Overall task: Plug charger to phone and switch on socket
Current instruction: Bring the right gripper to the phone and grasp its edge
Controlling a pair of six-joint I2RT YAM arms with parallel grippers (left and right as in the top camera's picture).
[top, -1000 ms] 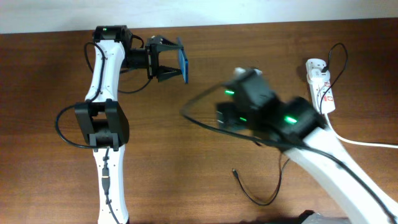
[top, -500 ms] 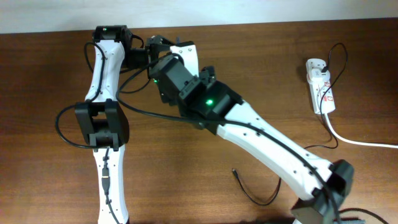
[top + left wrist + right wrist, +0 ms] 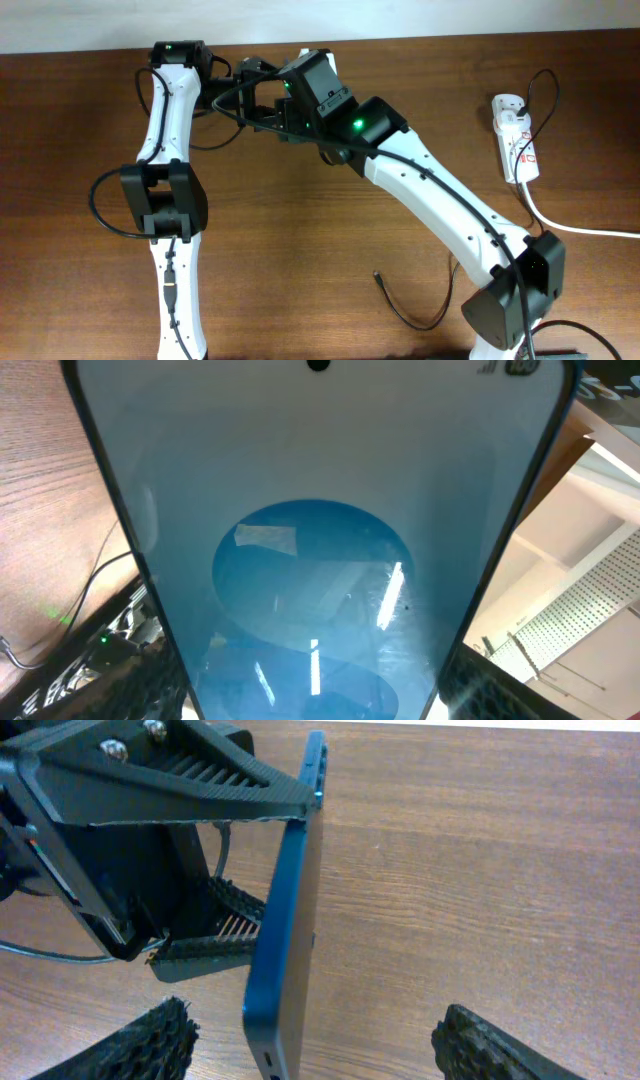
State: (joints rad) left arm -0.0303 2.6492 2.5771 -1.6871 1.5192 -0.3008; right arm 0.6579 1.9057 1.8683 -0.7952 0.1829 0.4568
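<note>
Our right gripper [image 3: 318, 1045], swung across with jaws apart, now flanks the slim blue-screened smartphone [image 3: 292, 920] clamped in our left gripper [image 3: 272, 870] (thin black charger cable [image 3: 381, 281] lies ungrasped, so plugging waits).

Shows the right arm [image 3: 440, 205] stretched from the near right corner to the far edge, overlapping the tip of the left arm [image 3: 165, 120] there. Shows the socket [image 3: 516, 135] by the right edge near the far corner, and the charger [image 3: 379, 277] with its loose end curled by the near edge, well apart.
</note>
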